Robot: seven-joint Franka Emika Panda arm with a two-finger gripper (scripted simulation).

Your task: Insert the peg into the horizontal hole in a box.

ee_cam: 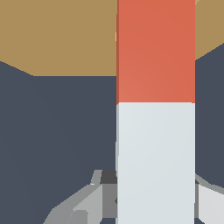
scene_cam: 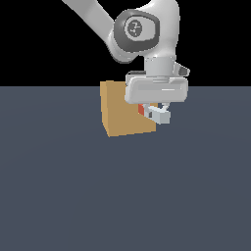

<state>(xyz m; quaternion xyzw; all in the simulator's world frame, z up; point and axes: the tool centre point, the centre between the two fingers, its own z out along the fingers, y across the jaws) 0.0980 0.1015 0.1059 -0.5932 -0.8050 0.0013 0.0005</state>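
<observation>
Peg (ee_cam: 155, 109): stiff square bar, red half leading, nose at the box (scene_cam: 120, 110).
Jaws: clamped on its pale half.
Handling: light, rigid; hold well back.

Setting: simulated test scene, not a real room. Evidence: featureless slate-grey floor (scene_cam: 73, 196), flat black backdrop (scene_cam: 39, 39), flat-shaded tan box (scene_cam: 120, 115), white robot arm (scene_cam: 147, 29); no furniture or walls discernible.
</observation>
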